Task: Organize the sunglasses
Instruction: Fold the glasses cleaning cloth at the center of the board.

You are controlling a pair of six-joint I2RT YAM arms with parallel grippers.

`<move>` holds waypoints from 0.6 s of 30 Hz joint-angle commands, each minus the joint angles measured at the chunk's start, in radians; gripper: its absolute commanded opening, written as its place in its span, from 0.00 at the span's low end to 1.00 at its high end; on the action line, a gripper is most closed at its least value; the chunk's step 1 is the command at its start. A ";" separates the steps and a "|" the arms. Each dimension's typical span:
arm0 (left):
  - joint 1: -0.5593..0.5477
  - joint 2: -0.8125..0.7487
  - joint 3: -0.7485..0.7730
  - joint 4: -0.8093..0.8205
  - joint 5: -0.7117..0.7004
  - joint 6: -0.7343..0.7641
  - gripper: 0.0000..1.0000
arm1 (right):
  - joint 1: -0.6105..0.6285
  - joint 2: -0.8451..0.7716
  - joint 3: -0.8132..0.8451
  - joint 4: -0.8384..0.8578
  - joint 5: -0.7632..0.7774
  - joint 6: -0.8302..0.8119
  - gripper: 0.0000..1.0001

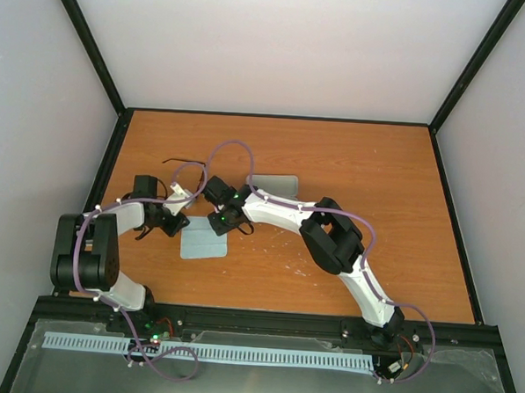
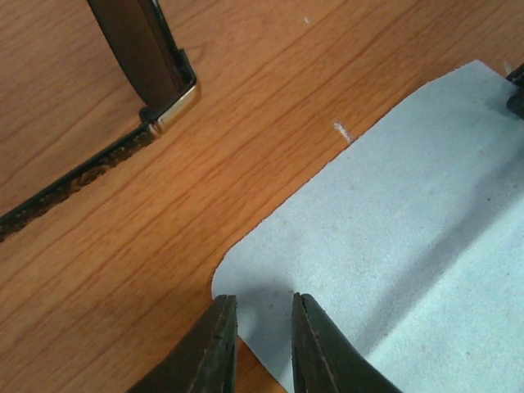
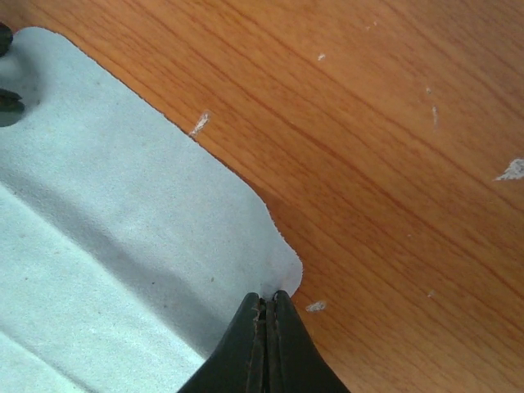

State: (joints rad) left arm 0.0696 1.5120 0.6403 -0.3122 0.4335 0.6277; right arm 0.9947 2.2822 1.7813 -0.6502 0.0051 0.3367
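The sunglasses (image 2: 168, 90) lie on the table, up and to the left of my left gripper in the left wrist view: a dark lens, a gold hinge and a slim patterned black arm. A pale blue-grey cloth (image 1: 205, 242) is spread flat between the two grippers. My left gripper (image 2: 264, 307) hangs over the cloth's back-left corner, jaws a little apart and nothing pinched. My right gripper (image 3: 268, 296) is shut on the back-right corner of the cloth (image 3: 282, 270), low over the table.
A pale grey flat object (image 1: 275, 186) lies behind the right arm's forearm. Bare wooden table (image 1: 378, 185) stretches to the right and back. Black frame posts and white walls enclose the table.
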 commanded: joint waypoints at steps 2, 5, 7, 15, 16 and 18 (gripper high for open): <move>-0.020 0.008 -0.024 0.017 -0.032 -0.010 0.16 | 0.005 -0.017 0.019 0.005 -0.008 -0.006 0.03; -0.021 0.011 -0.024 0.012 -0.032 -0.007 0.10 | 0.005 -0.017 0.018 0.006 -0.008 -0.006 0.03; -0.021 0.010 -0.024 0.006 -0.030 -0.005 0.06 | 0.005 -0.018 0.017 0.006 -0.006 -0.006 0.03; -0.022 -0.068 -0.016 -0.016 -0.006 -0.028 0.01 | 0.005 -0.046 -0.016 0.032 -0.009 -0.012 0.03; -0.022 -0.081 -0.011 -0.025 0.012 -0.032 0.01 | 0.005 -0.049 -0.021 0.036 -0.014 -0.013 0.03; -0.022 -0.102 -0.001 -0.039 0.033 -0.043 0.01 | 0.005 -0.056 -0.029 0.044 -0.020 -0.015 0.03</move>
State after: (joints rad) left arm 0.0586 1.4654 0.6228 -0.3130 0.4206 0.6113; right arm 0.9947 2.2818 1.7737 -0.6346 -0.0051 0.3351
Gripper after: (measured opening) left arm 0.024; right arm 0.030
